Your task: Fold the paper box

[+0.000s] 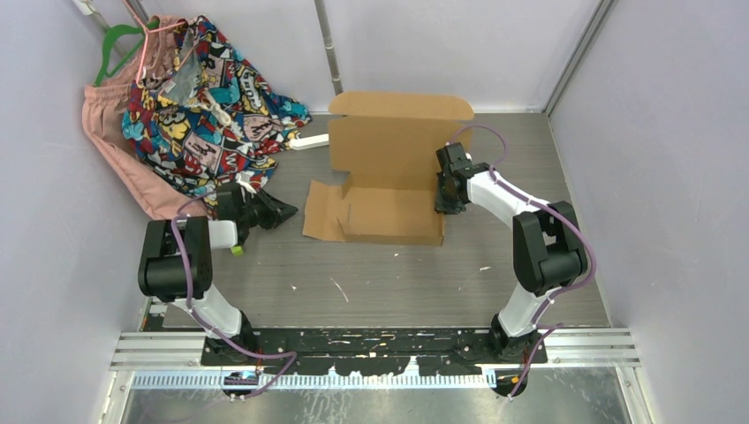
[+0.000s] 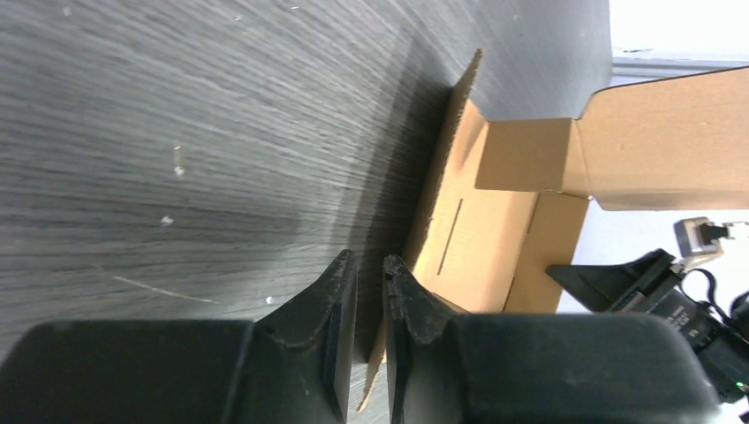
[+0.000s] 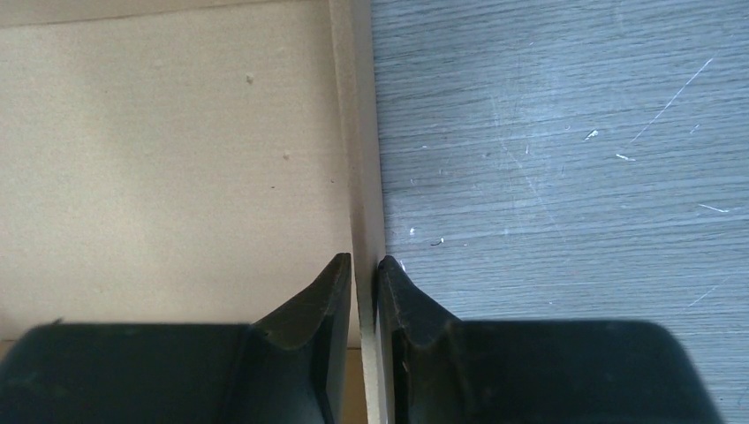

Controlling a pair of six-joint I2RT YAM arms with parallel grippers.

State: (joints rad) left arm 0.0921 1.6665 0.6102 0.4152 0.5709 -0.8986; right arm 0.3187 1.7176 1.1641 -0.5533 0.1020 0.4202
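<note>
The paper box is brown cardboard, partly folded. Its base lies flat and its back panel stands upright. Its left flap slants up off the table. My right gripper is slightly open around the box's upright right side wall, which runs edge-on between its fingers. My left gripper is at the left flap's outer edge, with its fingers almost together and nothing between them. The flap's edge shows through the slim gap below the fingers.
A colourful printed garment and a pink one hang on hangers at the back left. A white object lies by the box's back left corner. Walls close in the table on three sides.
</note>
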